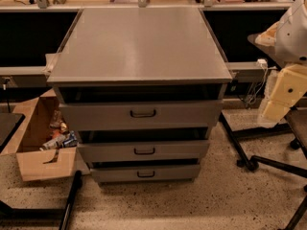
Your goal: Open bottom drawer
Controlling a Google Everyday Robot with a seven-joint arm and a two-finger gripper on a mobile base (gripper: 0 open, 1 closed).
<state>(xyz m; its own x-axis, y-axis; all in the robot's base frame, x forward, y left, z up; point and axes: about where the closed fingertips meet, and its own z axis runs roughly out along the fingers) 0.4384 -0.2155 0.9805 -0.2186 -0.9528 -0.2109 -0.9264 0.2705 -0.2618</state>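
Grey metal cabinet [139, 47] with a flat top and three stacked drawers stands on a speckled floor, seen from the front and above. The cream and white end effector [282, 97] hangs at the right edge of the view, level with the top drawer [96, 114] and well apart from the cabinet. It is open; nothing appears to be held in it.

The bottom drawer [115, 173], a slim grey metal front with a small dark loop handle [146, 174] at its centre, sits far below the end effector and off to its cabinet side, under the mid-sized middle drawer [110, 151]. It looks pushed in.

Judging by this, the approach is the step in hand, and no contact has been made. The next move calls for lowering the end effector almost to the floor, bringing it across to the loop handle, closing on it, and pulling straight out.

Beyond the cabinet from the end effector, an open brown cardboard box [41, 164] lies on the floor.
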